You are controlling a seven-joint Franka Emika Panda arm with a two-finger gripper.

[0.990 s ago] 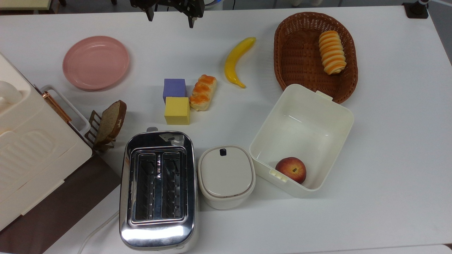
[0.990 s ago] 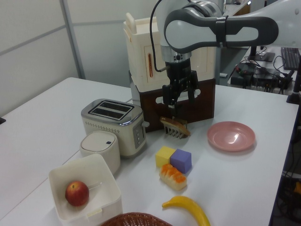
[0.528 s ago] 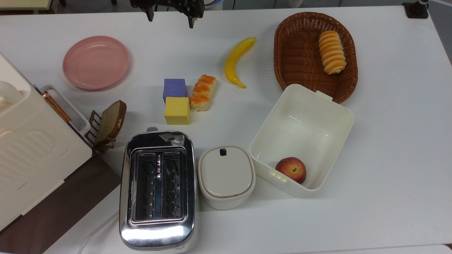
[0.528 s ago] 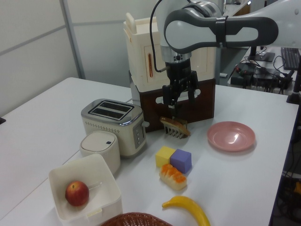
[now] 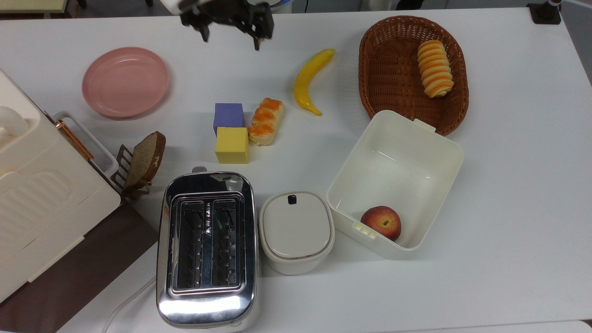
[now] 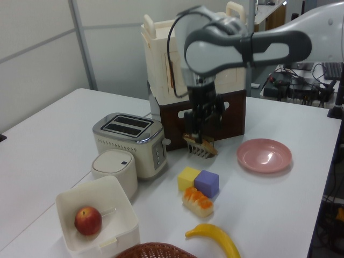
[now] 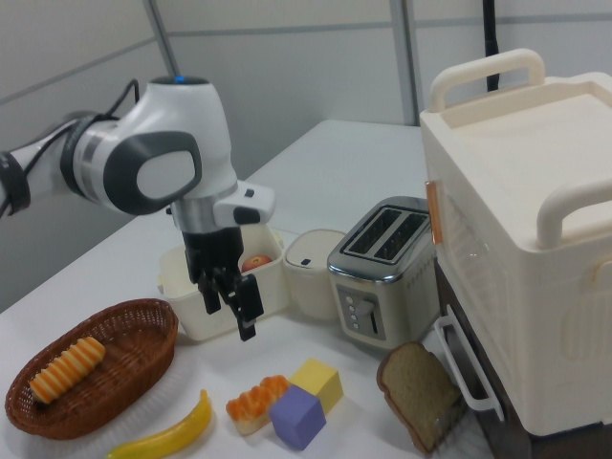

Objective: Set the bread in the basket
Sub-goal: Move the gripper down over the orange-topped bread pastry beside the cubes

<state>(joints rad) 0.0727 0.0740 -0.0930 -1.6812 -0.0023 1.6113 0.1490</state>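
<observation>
Orange-glazed, the bread (image 5: pixel 266 121) lay on the counter (image 5: pixel 508 185) touching the purple block (image 5: pixel 228 116), well left of the basket (image 5: pixel 393 69) in the top view. The gripper (image 5: pixel 230 40) hung above with fingers open, empty: approach step; next, descend over the bread.

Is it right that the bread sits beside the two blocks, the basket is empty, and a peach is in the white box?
Not quite: the basket is not empty. The top view shows a striped roll lying in it. The rest holds: the bread sits beside the two blocks, and a peach is in the white box.
</observation>
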